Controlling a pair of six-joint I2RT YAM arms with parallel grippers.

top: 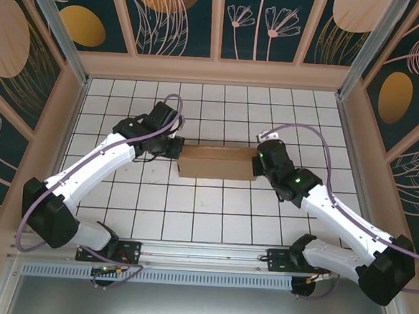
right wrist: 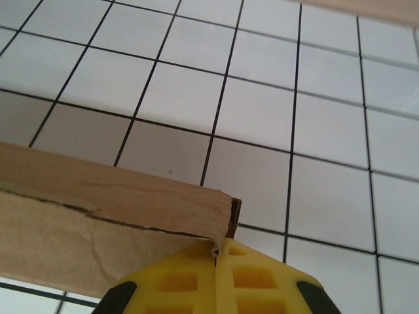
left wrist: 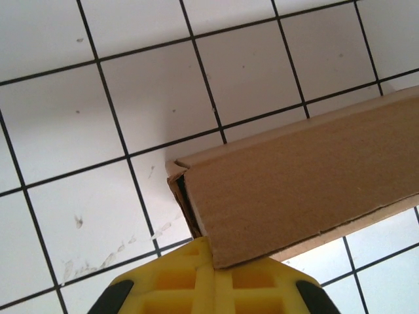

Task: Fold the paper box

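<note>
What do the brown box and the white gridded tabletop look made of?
Plain brown folded paper box: corrugated cardboard, matte; its cut end shows layered plies. White gridded tabletop: smooth-looking, maybe tile or laminate, can't tell which; black lines, scuff marks.

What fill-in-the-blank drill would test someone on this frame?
1. The paper box is made of plain brown ____.
2. In the top view, the left end effector meets the box at its ____ end.
3. The right end effector is coloured ____ at its tip.
4. The table is covered in white square ____ with dark lines between them.
Missing words: cardboard; left; yellow; tiles.
</note>
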